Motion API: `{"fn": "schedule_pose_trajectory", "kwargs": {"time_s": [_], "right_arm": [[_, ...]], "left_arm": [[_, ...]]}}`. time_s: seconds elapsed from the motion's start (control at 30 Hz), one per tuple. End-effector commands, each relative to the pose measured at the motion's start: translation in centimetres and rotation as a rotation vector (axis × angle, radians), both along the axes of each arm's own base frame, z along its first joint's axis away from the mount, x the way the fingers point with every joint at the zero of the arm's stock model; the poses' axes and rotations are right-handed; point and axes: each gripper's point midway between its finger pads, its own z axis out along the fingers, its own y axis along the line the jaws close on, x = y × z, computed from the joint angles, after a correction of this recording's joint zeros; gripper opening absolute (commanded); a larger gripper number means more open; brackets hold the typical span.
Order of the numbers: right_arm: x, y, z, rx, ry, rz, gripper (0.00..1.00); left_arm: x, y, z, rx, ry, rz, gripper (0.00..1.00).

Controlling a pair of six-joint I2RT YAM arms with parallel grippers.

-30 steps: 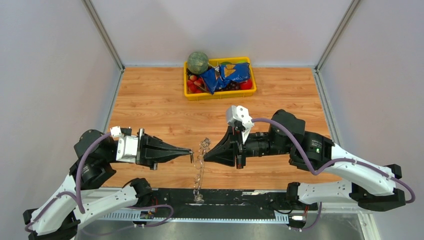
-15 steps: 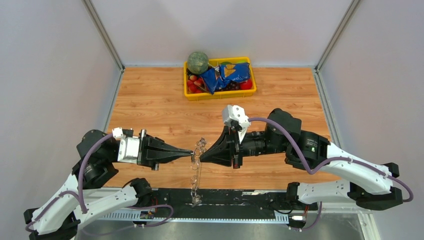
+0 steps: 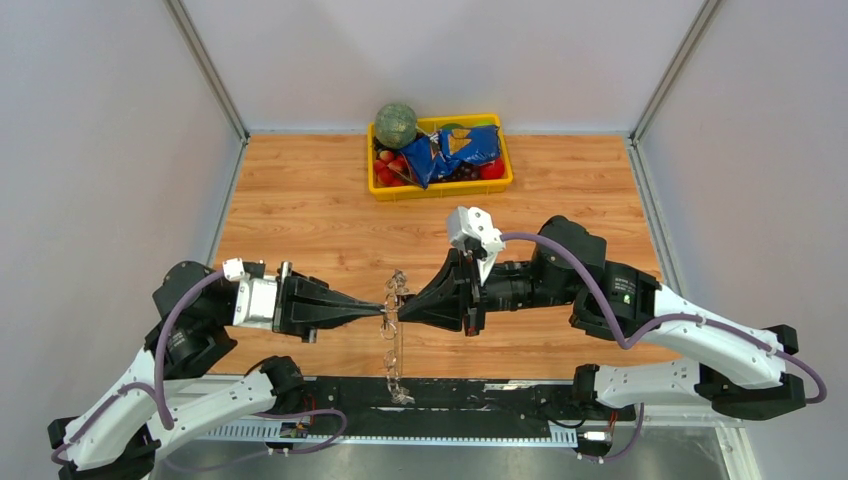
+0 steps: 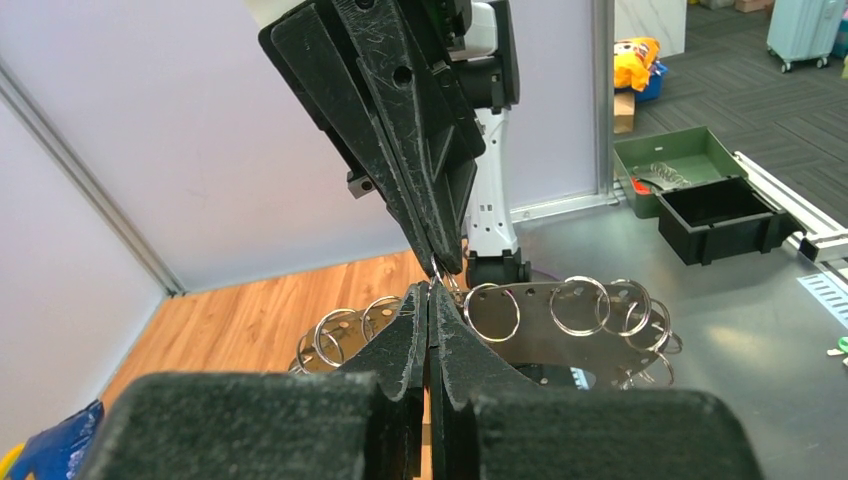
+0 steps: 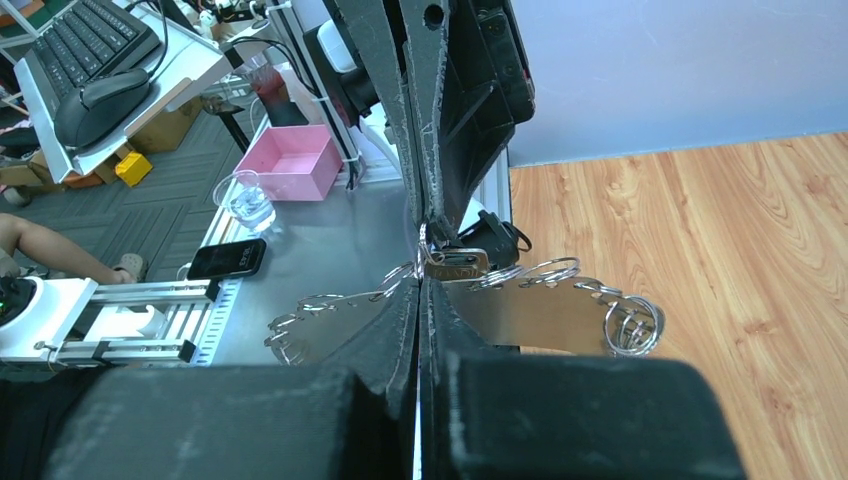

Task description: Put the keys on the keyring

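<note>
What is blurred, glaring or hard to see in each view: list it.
Top external: even light, sharp, yet the keyring is too thin to make out well. Left wrist: left claw blurred at its near base, keyring crisp. Right wrist: right claw likewise blurred near the lens, keyring glinting.

From above, the keyring (image 3: 393,350) links blur, too small to separate.
</note>
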Motion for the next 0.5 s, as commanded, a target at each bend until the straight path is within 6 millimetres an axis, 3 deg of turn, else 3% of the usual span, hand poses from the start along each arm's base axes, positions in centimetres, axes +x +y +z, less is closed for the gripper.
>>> {"fn": "schedule_pose_trajectory", "kwargs": {"time_s": [0.0, 0.27, 0.3, 0.33, 0.47], "right_arm": [[0.1, -1.2, 5.0, 0.157, -0.028, -0.029, 0.00], [1.0, -1.2, 4.9, 0.157, -0.015, -0.081, 0.00], [0.4, -3.7, 6.9, 0.221, -0.028, -0.087, 0.00], [1.2, -1.6, 5.2, 0.167, -0.013, -0.099, 0.00], [1.7, -1.1, 4.8, 0.159, -0.002, -0.122, 0.00]], "left_arm": [[-0.9, 0.4, 0.8, -0.036, -0.041, -0.037, 0.00], [-1.3, 0.7, 1.1, -0.054, -0.057, -0.045, 0.00], [-1.3, 0.7, 1.1, -0.053, -0.050, -0.047, 0.00], [-1.4, 0.7, 1.1, -0.053, -0.046, -0.049, 0.00], [-1.4, 0.8, 1.2, -0.056, -0.044, -0.050, 0.00]]}}
